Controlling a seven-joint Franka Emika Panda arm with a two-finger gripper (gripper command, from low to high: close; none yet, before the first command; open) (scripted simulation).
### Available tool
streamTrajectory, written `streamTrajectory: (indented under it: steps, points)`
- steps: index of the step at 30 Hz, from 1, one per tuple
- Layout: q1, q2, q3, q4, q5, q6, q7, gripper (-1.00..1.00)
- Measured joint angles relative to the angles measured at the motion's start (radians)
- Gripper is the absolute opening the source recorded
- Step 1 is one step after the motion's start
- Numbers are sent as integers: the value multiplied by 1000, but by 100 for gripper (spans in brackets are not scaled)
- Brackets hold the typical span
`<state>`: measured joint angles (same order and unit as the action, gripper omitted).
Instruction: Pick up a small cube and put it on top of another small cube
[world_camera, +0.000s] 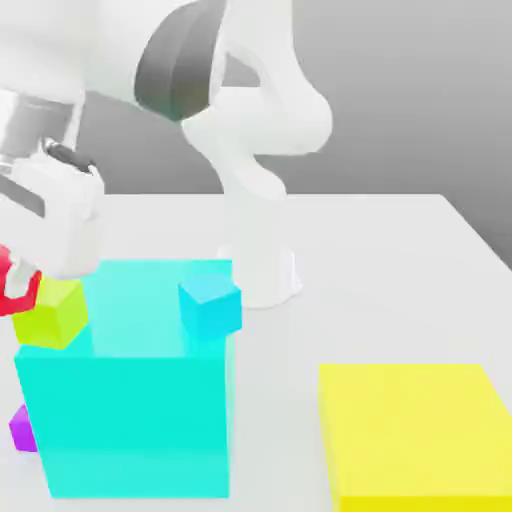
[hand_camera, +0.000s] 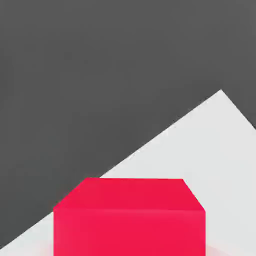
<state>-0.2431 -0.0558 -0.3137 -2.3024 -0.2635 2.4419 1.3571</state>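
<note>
Jaws (world_camera: 14, 285) clamped on the small red cube (world_camera: 14, 290), held up at the exterior view's left edge, just beside the lime cube (world_camera: 53, 312) and slightly higher than it. Lime cube perched at the top front corner of the big cyan block (world_camera: 125, 400), on the exterior view's left side. Small cyan cube (world_camera: 211, 304) sitting at that block's other top front corner. Big cyan block standing on the white bench (world_camera: 400, 260) near its front edge, with a small purple cube (world_camera: 22, 428) low beside it on the exterior view's left. Big yellow block (world_camera: 420, 435) resting toward the bench's front corner on the exterior view's right, well apart from the cyan block. White arm base (world_camera: 262, 250) planted behind the blocks. Red cube (hand_camera: 130, 217) close up in the hand view, over white bench (hand_camera: 215, 145) and dark ground beyond its edge
</note>
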Motion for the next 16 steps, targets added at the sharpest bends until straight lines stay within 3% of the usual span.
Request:
streamTrajectory:
  steps: [7, 12, 13, 16]
  points:
    - [-81, 158, 3, -148, 299, 133, 139, -100]
    - [-125, 330, 60, -161, 433, 284, 92, -100]
    - [-132, 350, 70, -160, 446, 302, 83, 100]
    - [-132, 350, 70, -160, 446, 302, 83, 100]
